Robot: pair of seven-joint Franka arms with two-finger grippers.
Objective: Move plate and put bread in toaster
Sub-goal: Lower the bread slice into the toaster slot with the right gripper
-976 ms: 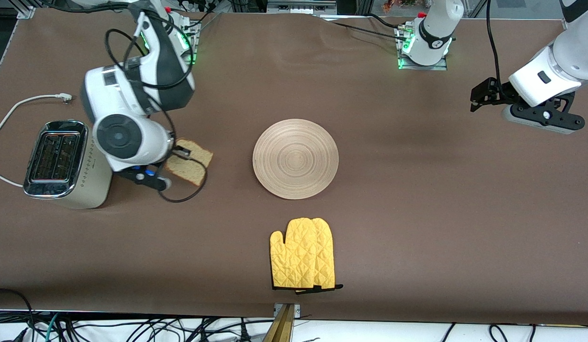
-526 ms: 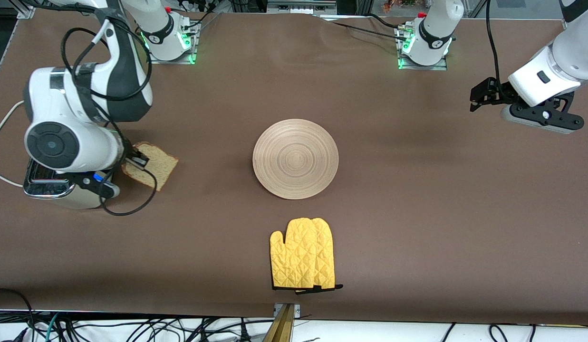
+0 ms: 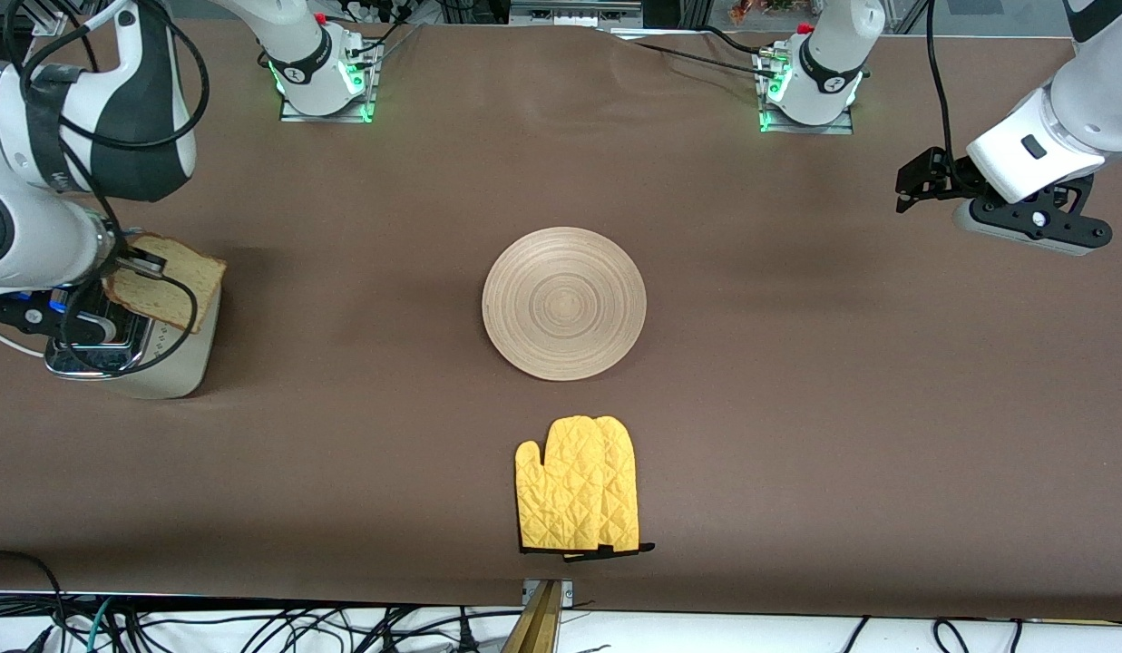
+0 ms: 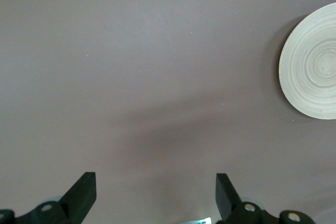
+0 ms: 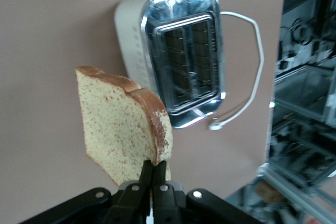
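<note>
No readable text or labels

we're in a robotics lab here: two arm bases bolted to the brown-covered table, green status lights glowing, cables tangled along the near edge, aluminium framing at the corner, and kitchen props, a toaster and yellow oven mitt, laid out.
</note>
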